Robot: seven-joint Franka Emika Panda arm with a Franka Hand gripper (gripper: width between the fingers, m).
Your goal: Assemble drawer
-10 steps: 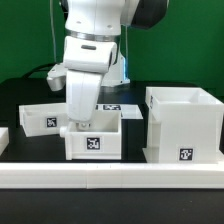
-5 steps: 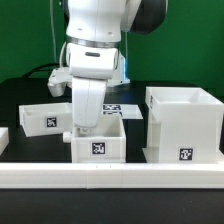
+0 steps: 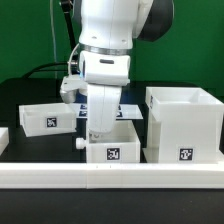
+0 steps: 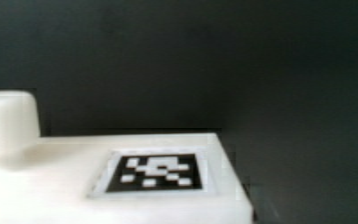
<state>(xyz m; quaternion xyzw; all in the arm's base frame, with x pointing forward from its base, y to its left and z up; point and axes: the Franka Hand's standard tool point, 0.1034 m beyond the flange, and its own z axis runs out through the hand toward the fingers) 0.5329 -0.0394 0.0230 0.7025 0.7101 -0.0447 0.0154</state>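
The claw [image 3: 100,134] reaches down at the small tray [image 3: 127,153], just beside the big housing [image 3: 168,128]. It grips the tray. Best to slide the tray slowly, lined up straight.

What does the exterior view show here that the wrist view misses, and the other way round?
Only the exterior view: the white robot arm, the large white cube-shaped plastic housing, a second shallow white tray and the long white rail. Only the wrist view: the square tag on the tray's knob side, in a close, blurred look. Both, apparently: the small white knobbed plastic tray and its round knob.
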